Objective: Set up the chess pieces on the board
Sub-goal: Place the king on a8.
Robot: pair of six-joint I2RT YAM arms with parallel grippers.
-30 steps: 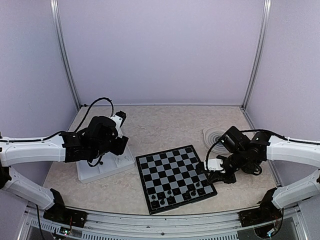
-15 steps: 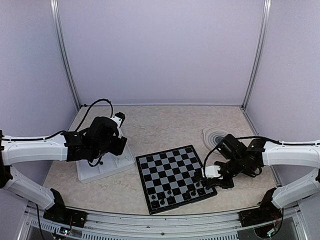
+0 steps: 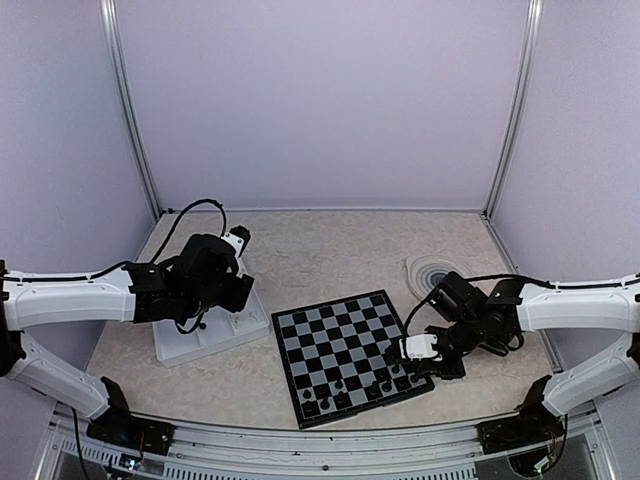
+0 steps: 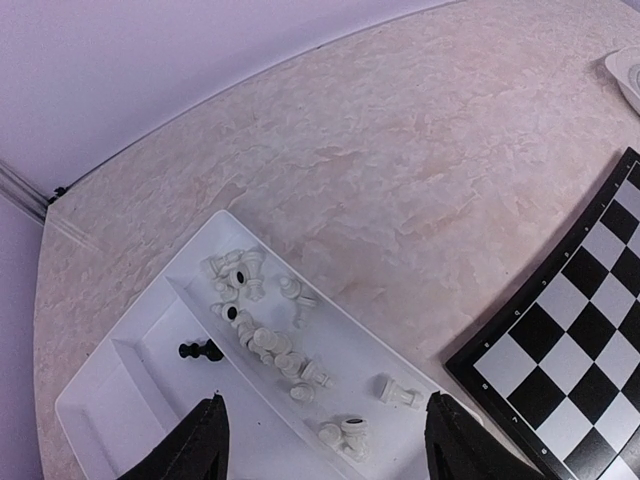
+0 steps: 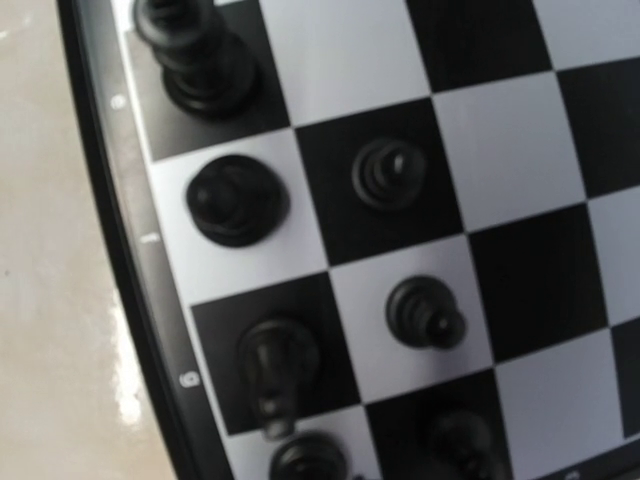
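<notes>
Jaws on the left arm (image 3: 80, 298) are standing released over the white tray (image 4: 110, 400) of loose chess pieces (image 4: 262, 340), while those on the right arm (image 3: 570, 305) — grip state not discernible — are hanging low over the near right corner of the board (image 3: 320, 345), likely risking toppling the crowded black pieces (image 5: 390, 172) there.

Black pieces (image 5: 228, 200) are crowding the near rows of the board (image 3: 330, 335) under my right gripper (image 3: 405, 358); its far squares are lying open. White pieces (image 4: 268, 342) are cluttering the tray (image 4: 120, 400) below my left fingers (image 4: 203, 445).
</notes>
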